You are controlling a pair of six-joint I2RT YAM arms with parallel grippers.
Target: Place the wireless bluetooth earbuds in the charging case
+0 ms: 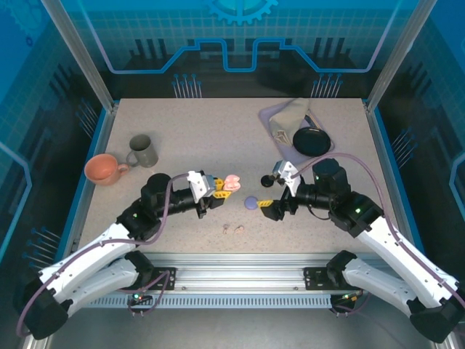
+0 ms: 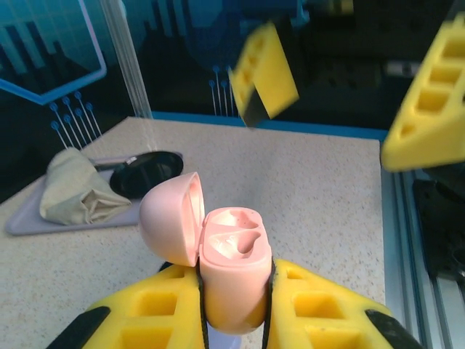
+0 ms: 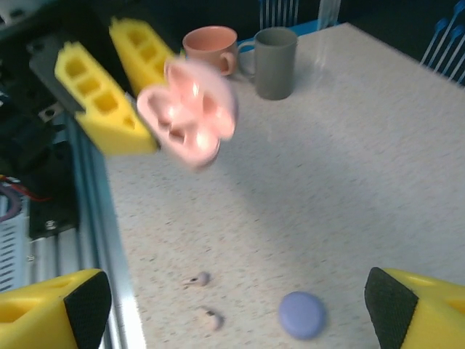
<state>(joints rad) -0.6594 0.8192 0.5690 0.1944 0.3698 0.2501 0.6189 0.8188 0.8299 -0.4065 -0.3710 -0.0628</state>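
The left hand [image 2: 234, 294] is clenched on the base of a pale pink plastic charging case [image 2: 231, 254], lid open, raised above the speckled counter [image 1: 218, 138]. The right hand [image 1: 267, 193] gapes empty near a round lavender case [image 3: 302, 315]. Two tiny pale pink earbuds [image 3: 197, 279] lie on the counter beside it.

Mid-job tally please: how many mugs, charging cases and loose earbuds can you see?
Mugs: 2 (orange mug, grey mug)
Charging cases: 2 (pink case, open, in the left gripper; lavender case, shut, on the table)
Loose earbuds: 2 (pale earbud, second pale earbud)
Total: 6
Small dark thing mid-table: too small to tell, uncounted.
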